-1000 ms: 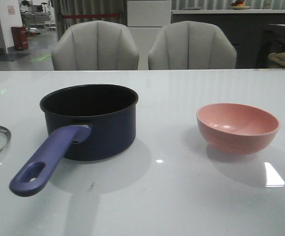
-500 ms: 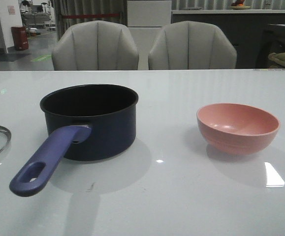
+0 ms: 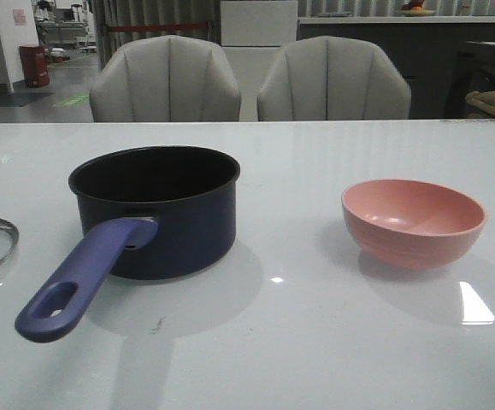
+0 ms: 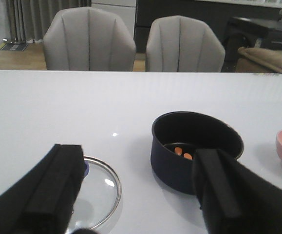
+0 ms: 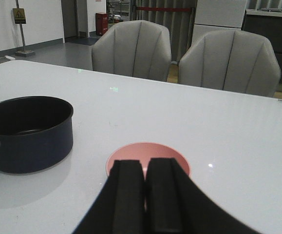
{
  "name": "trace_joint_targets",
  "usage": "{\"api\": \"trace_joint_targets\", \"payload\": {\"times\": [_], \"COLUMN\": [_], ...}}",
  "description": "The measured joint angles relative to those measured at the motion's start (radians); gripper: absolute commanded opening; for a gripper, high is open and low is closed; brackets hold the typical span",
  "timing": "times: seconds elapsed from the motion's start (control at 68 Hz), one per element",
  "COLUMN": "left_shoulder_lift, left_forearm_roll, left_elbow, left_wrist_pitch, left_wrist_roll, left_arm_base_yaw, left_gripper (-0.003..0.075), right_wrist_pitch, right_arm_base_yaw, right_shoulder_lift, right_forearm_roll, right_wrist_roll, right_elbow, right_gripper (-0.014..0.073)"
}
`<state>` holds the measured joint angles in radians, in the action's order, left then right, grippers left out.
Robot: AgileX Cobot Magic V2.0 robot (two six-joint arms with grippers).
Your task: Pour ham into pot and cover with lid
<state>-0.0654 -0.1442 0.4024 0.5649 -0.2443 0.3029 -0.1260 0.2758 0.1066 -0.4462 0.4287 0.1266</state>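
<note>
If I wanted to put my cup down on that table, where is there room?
The widest bare stretch lies between the pot and the pink bowl. The table is also bare behind both, toward the chairs. The tightest spot is the left side, where the lid lies close to the pot's handle.

Dim, even indoor light on a glossy white table [image 3: 315, 359], with small glare patches.

A bright reflection [image 3: 476, 305] lies beside the pink round bowl [image 3: 413, 221]; soft shadows spread under it and the dark navy saucepan [image 3: 155, 209]. The wrist views look slightly soft, with near black fingers [image 4: 53, 190] perhaps out of focus.
</note>
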Motion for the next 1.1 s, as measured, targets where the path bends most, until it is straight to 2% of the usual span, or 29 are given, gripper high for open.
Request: {"api": "trace_joint_targets", "payload": {"times": [0.132, 0.5, 0.853, 1.103], "left_shoulder_lift": [-0.138, -0.679, -1.120, -1.367], "left_forearm_roll": [-0.013, -0.027, 0.009, 0.018], "left_elbow": [0.098, 0.303, 0.487, 0.623], "left_wrist_pitch": [0.068, 0.079, 0.110, 0.192], "left_wrist_roll": [0.000, -0.004, -0.061, -0.061], "left_arm_base_yaw": [0.000, -0.007, -0.214, -0.256], "left_gripper": [0.0654, 0.0658, 0.0658, 0.0658], "right_wrist_pitch": [0.000, 0.000, 0.000, 0.000], "right_arm_base_yaw": [0.000, 0.000, 0.000, 0.000], "right_shoulder_lift": [0.000, 0.000, 0.000, 0.000], "right_forearm_roll": [0.000, 0.000, 0.000, 0.000], "right_wrist_roll": [0.000, 0.000, 0.001, 0.001], "right_elbow": [0.000, 0.000, 0.000, 0.000], "right_gripper": [0.0157, 0.0157, 0.0157, 0.0157]}}
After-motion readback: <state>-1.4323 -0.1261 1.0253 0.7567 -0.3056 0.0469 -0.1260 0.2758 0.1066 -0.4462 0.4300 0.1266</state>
